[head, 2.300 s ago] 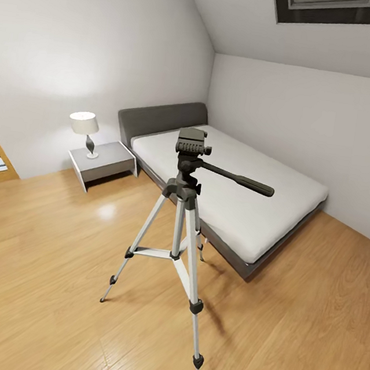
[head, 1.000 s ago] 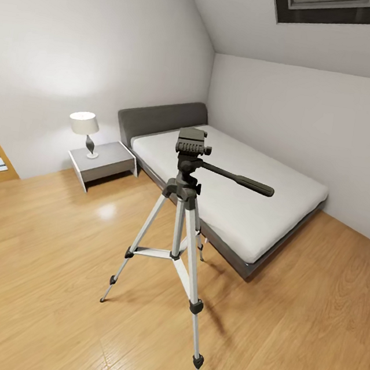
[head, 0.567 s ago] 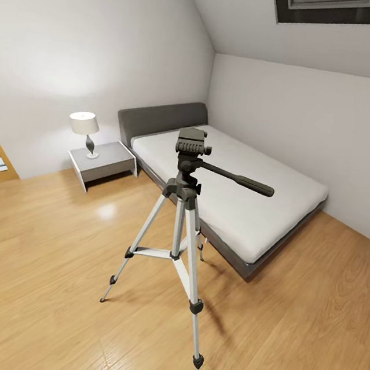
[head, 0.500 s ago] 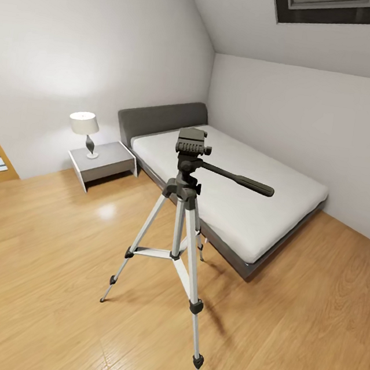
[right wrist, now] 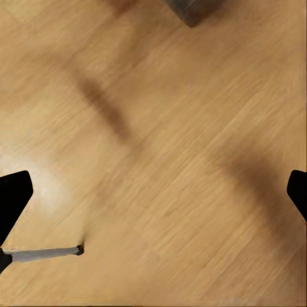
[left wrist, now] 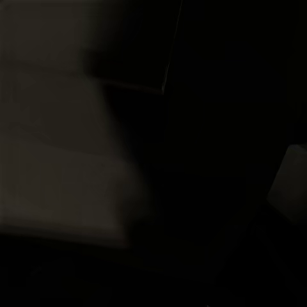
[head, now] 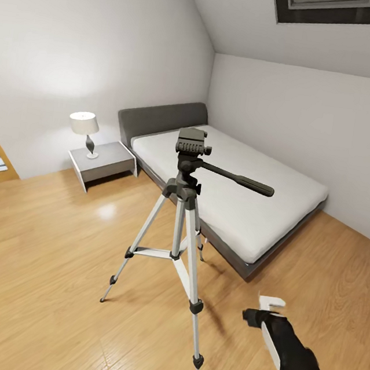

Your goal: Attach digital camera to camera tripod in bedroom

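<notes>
Right claw (head: 266, 310) open and empty, low beside tripod (head: 183, 208) standing on floor (head: 41, 259) near bed (head: 236, 197); left claw's state untellable; camera unlocated; next: find and grasp it.

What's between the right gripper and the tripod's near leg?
Nothing: head view shows bare wood floor between the right gripper and the camera tripod's near leg.

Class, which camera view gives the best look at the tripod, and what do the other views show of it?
The head view: the tripod stands whole on the wood floor, with head, handle and all three legs visible. The right wrist view catches one leg tip on the floor. The left wrist view is too dark to tell.
</notes>
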Robot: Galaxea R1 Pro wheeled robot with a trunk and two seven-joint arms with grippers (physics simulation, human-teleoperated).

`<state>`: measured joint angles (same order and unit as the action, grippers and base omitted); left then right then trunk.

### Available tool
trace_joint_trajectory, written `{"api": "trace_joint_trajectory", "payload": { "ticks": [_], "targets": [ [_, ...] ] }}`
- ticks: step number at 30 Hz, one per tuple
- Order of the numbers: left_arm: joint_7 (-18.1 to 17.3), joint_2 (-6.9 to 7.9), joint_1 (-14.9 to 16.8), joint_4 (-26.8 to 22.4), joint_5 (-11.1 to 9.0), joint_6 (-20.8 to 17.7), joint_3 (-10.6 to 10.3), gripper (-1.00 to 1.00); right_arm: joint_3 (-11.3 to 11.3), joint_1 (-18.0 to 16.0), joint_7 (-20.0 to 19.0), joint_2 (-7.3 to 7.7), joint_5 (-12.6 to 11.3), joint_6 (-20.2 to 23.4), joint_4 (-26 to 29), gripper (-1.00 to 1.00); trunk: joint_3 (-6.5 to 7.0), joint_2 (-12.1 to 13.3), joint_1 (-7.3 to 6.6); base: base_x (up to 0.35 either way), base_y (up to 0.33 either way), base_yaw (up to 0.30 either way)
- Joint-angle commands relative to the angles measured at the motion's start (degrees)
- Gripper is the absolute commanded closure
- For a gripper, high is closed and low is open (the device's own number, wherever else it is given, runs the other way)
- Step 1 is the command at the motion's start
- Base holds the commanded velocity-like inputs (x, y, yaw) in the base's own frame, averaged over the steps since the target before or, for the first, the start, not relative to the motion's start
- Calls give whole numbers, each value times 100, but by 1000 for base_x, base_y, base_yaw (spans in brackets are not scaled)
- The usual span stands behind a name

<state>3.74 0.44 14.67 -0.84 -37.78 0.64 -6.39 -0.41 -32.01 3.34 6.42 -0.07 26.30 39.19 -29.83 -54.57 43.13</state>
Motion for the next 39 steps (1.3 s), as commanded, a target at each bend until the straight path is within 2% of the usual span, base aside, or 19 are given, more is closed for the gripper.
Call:
{"api": "trace_joint_trajectory", "payload": {
  "ticks": [1, 4, 5, 8, 9, 12, 14, 22, 26, 29, 30, 39],
  "targets": [
    [13, 0, 3, -4, -36, 7, -47, 100, -2, -123, -53, -5, -7, 57, 13, -100, -6, -4, 0, 0, 0, 0],
    [13, 0, 3, -4, -36, 7, -47, 100, 1, -422, -407, -22, 1, 226, 225, -100, -6, -4, 0, 0, 0, 0],
    [13, 0, 2, -4, -36, 7, -47, 100, 4, -510, -634, -29, 16, 369, 498, -100, -6, -4, 0, 0, 0, 0],
    [13, 0, 2, -4, -36, 7, -47, 100, -6, -586, -937, -40, 14, 604, 1050, -100, -6, -4, 0, 0, 0, 0],
    [13, 0, 1, -4, -36, 7, -47, 100, -31, -615, -1107, -43, -1, 730, 1422, -100, -6, -4, 0, 0, 0, 0],
    [13, 0, 1, -4, -36, 7, -47, 100, -77, -641, -1373, -22, -59, 885, 1921, -100, -6, -4, 0, 0, 0, 0],
    [13, 0, 1, -4, -36, 7, -47, 100, -82, -649, -1491, -7, -58, 947, 2045, -100, -6, -4, 0, 0, 0, 0],
    [13, -10, 1, -4, -52, 7, -34, 100, 9, -642, -1755, 52, -29, 1357, 2026, -100, -6, -4, 0, 0, 0, 0],
    [13, -42, 1, -3, -92, 7, -18, 100, 41, -634, -2252, 78, -4, 1519, 2011, -100, -6, -4, 0, 0, 0, 0],
    [13, -41, 1, 7, -109, 3, -19, 100, 45, -633, -2437, 81, 49, 1537, 2004, -100, -6, -4, 0, 0, 0, 0],
    [13, -45, 1, 49, -117, 2, -20, 100, 48, -633, -2583, 81, 176, 1534, 1999, -100, -6, -4, 0, 0, 0, 0],
    [13, -34, 1, 65, -91, 6, -20, 100, 50, -633, -2650, 79, 269, 1522, 1996, -100, -6, -4, 0, 0, 0, 0]
  ]
}}
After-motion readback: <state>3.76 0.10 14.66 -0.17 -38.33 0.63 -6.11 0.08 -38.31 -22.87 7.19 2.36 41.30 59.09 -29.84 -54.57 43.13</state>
